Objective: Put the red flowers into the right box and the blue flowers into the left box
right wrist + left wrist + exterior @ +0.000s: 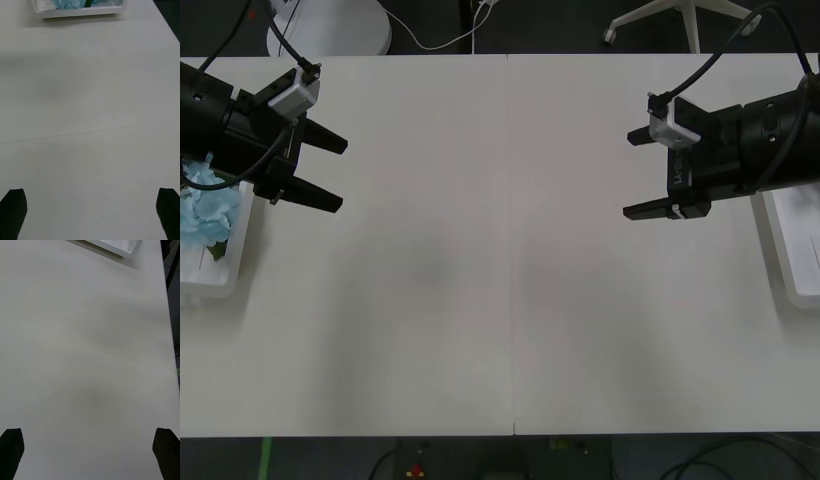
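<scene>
The left claw (330, 172) hangs over the left side of the white worktop (510, 300), and its two black fingers stand apart with nothing between them. The fingers point toward the middle of the worktop. Just behind this claw, at the left edge, lies the left box (225, 275), a shallow white tray. The blue flowers (202, 210) lie inside it, a pale blue cluster with a dark green leaf, partly hidden under the arm. In the left wrist view the two black fingertips (11, 452) sit wide apart over the bare worktop (86, 363).

The right claw (640, 172) hangs over the right side of the worktop, also with its fingers apart and holding nothing. They point toward the middle, so the two claws face each other and are well apart. Behind the right claw, at the right edge, lies the right box (790, 250), a white tray partly covered by the arm. What is inside it I cannot tell, because only a pale part of its bottom shows. The red flowers cannot be made out there.

In the right wrist view the black fingertips (13, 212) are wide apart, and far ahead of this claw, across the worktop (90, 112), stands the left box (80, 12) with the blue flowers (69, 3) in it. In the left wrist view, far ahead of the left claw, a corner of the right box (116, 245) shows. A thin seam crosses the worktop between the two claws.
</scene>
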`<action>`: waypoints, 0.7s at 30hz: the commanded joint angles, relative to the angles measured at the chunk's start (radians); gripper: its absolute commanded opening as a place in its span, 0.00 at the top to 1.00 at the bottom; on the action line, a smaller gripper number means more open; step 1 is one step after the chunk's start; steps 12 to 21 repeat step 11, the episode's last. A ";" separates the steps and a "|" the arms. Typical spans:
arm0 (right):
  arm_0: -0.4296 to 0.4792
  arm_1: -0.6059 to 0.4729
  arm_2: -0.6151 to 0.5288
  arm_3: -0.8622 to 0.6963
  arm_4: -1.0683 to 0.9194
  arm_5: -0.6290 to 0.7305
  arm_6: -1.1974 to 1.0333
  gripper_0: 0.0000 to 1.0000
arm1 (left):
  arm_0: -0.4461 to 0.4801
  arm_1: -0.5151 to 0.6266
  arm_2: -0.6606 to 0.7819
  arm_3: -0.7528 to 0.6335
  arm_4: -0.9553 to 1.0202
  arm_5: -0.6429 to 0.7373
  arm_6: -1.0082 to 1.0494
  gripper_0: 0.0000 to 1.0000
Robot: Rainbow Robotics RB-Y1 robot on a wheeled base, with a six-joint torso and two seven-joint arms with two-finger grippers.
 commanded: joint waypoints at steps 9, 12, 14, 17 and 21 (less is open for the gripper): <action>-0.030 0.023 0.012 -0.031 0.009 -0.014 0.030 0.00 | -0.041 0.047 -0.001 -0.010 0.013 -0.010 0.000 0.00; -0.030 0.023 0.012 -0.031 0.009 -0.014 0.030 0.00 | -0.041 0.047 -0.001 -0.010 0.013 -0.010 0.000 0.00; -0.030 0.023 0.012 -0.031 0.009 -0.014 0.030 0.00 | -0.041 0.047 -0.001 -0.010 0.013 -0.010 0.000 0.00; -0.030 0.023 0.012 -0.031 0.009 -0.014 0.030 0.00 | -0.041 0.047 -0.001 -0.010 0.013 -0.010 0.000 0.00; -0.030 0.023 0.012 -0.031 0.009 -0.014 0.030 0.00 | -0.041 0.047 -0.001 -0.010 0.013 -0.010 0.000 0.00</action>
